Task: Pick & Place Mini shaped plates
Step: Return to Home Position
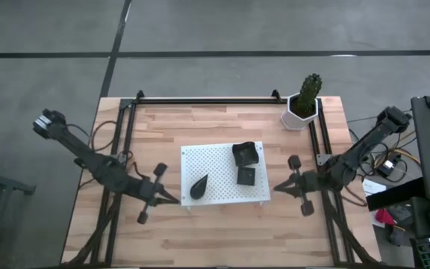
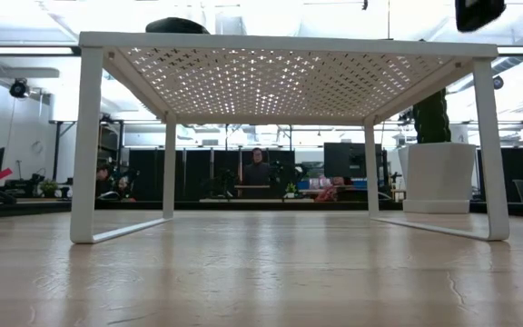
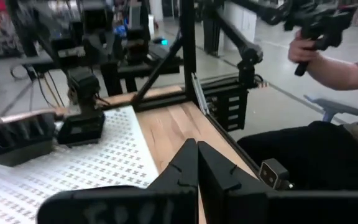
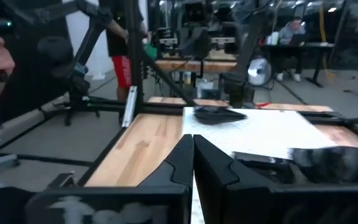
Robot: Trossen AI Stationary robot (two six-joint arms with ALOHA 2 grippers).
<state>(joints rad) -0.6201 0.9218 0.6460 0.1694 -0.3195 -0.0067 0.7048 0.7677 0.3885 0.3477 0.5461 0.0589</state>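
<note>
The drop-shaped plate point(image 1: 198, 187) lies on the white shelf point(image 1: 219, 161), tip aimed away from the nearby left gripper point(image 1: 175, 199); the square plates point(image 1: 246, 176) sit nearer the right gripper point(image 1: 277, 187). Both jaws are closed, empty.

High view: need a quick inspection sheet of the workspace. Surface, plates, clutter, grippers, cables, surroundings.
Surface: wooden table carrying a white perforated board.
Job's things: all on the board: drop-shaped plate (stack count cannot be told), larger square plate, smaller square plate.
Clutter: cactus pot at the table corner by the right arm.
Grippers: left gripper and right gripper shut, holding nothing, flanking the board.
Cables: loose wires off the table beside the right arm.
Surroundings: person's hand gripping a handle; people in the room behind.
</note>
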